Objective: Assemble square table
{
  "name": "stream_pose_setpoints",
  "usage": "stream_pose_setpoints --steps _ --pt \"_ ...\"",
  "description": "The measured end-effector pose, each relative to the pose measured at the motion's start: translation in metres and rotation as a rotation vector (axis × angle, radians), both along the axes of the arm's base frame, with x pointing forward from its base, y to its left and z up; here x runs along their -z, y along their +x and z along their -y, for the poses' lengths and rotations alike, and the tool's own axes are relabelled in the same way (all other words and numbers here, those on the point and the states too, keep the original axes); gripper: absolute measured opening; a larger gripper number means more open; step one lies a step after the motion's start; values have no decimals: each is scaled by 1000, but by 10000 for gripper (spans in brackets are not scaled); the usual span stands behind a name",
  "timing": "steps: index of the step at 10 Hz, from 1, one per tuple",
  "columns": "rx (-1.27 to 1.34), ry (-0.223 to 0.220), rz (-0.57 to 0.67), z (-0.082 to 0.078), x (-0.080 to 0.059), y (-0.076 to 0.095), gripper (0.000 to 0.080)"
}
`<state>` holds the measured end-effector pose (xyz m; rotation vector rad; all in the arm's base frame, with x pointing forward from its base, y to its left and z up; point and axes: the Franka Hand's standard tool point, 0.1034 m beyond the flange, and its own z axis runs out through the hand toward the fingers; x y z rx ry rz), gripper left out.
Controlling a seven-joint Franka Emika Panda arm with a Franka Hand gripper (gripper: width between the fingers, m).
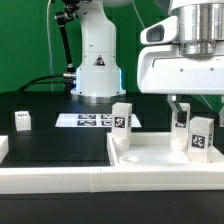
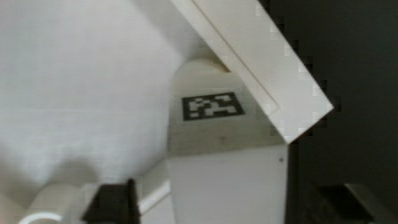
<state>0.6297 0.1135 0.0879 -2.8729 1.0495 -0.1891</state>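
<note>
The white square table top (image 1: 150, 160) lies at the front right, with its raised rim facing up. Three tagged white legs stand on it: one at the far left corner (image 1: 122, 118), one at the right (image 1: 203, 136), and one under my gripper (image 1: 181, 127). My gripper (image 1: 181, 110) is open and straddles that leg from above. In the wrist view the leg (image 2: 222, 150) shows its tag between my fingers (image 2: 118, 202), with a gap on each side. The tray floor (image 2: 71, 80) and rim (image 2: 249, 60) are behind it. A fourth leg block (image 1: 22, 121) sits alone at the left.
The marker board (image 1: 88, 120) lies flat in front of the robot base (image 1: 97, 70). A long white rail (image 1: 50, 182) runs along the front edge and a white block (image 1: 3, 148) sits at the left edge. The table surface is black.
</note>
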Motion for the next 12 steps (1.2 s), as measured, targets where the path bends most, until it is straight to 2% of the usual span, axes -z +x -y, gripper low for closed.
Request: stream_pose_setpoints --steps 1,5,7,9,12 --pt "0 0 0 0 0 0 284" --pt "58 10 -2 0 0 0 286" --pt "204 29 -7 2 0 0 286" --pt "366 62 -14 3 0 -2 288" --pt "650 140 -32 4 0 -3 288"
